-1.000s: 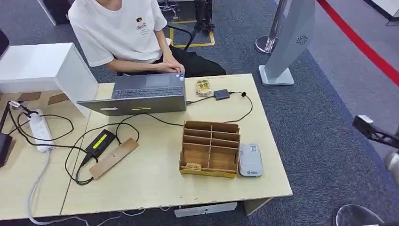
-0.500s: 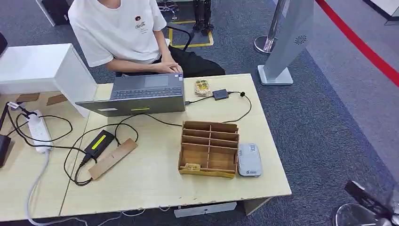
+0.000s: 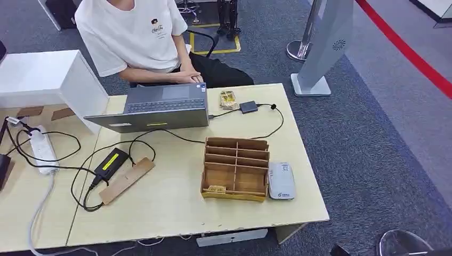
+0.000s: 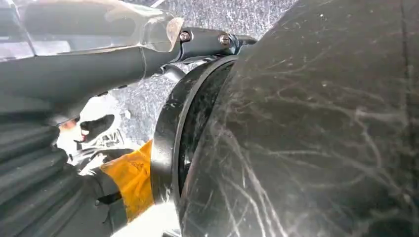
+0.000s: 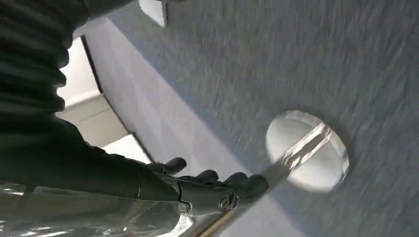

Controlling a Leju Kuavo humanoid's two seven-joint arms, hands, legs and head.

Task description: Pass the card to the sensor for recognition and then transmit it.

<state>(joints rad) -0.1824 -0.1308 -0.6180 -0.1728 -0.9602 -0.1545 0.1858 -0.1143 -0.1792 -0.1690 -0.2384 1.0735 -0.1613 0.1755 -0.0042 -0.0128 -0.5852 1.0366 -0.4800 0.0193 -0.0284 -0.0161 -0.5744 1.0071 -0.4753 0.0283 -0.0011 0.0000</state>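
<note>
A wooden divided box (image 3: 236,168) stands on the light table (image 3: 160,213). A small yellowish card (image 3: 216,188) lies in its near left compartment. The grey-white sensor (image 3: 281,181) lies flat against the box's right side. A second patterned card (image 3: 229,99) rests by the laptop. My right hand (image 5: 212,187) hangs beside the table over the grey carpet, fingers stretched out and holding nothing. My left hand (image 4: 44,168) shows as a grey ribbed cover pressed near my dark body; its fingers are hidden.
A person in a white shirt (image 3: 133,37) sits behind an open laptop (image 3: 154,109). Cables, a power strip (image 3: 41,149), a black adapter (image 3: 111,162) and a wooden strip (image 3: 127,179) lie on the left. A round metal post base (image 5: 306,150) stands on the carpet near my right hand.
My right hand has dropped from the head view's right edge down out of that picture. The camera has shifted slightly; the things on the table have not moved.
</note>
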